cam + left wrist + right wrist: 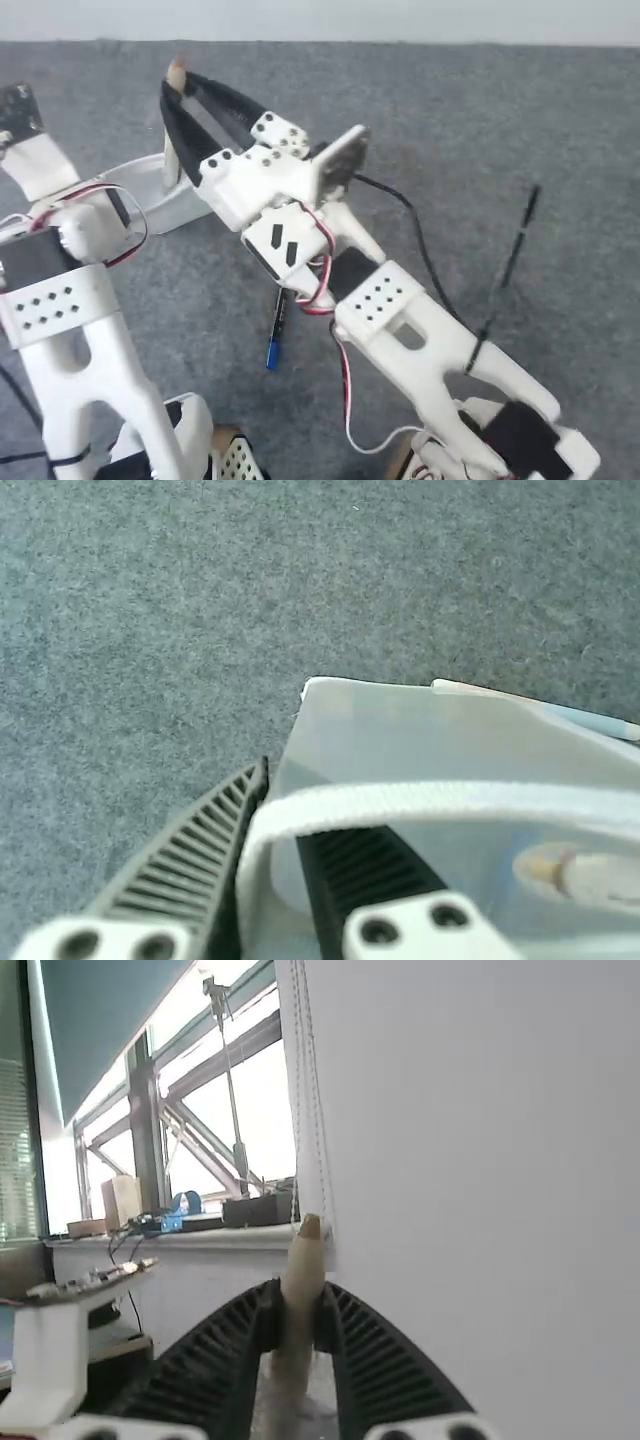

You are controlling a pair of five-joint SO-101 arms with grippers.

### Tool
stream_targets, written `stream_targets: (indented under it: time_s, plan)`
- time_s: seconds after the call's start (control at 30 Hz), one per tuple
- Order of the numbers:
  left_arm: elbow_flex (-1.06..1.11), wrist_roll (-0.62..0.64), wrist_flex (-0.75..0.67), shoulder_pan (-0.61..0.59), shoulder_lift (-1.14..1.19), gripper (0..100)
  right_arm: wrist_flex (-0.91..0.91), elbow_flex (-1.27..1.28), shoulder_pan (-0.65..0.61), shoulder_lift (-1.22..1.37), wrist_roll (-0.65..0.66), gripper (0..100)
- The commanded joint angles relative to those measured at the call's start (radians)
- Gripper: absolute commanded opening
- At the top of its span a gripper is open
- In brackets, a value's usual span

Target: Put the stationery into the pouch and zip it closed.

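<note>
The pale stick (305, 1250) clamped in the right end effector (298, 1298) could miss the pouch (420, 740) (the left end effector (283, 808) pinches just one rim, leaving a narrow mouth).

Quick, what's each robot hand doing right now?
Left gripper: closed on the pouch rim.
Right gripper: closed on a beige stick.
</note>
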Motion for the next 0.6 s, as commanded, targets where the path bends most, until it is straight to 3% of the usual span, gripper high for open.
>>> stream_targets:
  time_s: [0.0, 0.3, 0.57]
  plan:
    - [-0.004, -0.026, -0.002, -0.009, -0.009, 1, -0.018, -0.005, 0.022, 0.028, 0.149, 0.6]
    - [-0.002, -0.026, -0.003, -0.008, -0.009, 1, -0.025, 0.118, -0.065, 0.076, 0.443, 0.6]
    - [-0.002, -0.026, -0.005, -0.008, -0.009, 1, -0.019, 0.118, -0.065, 0.067, 0.465, 1.1]
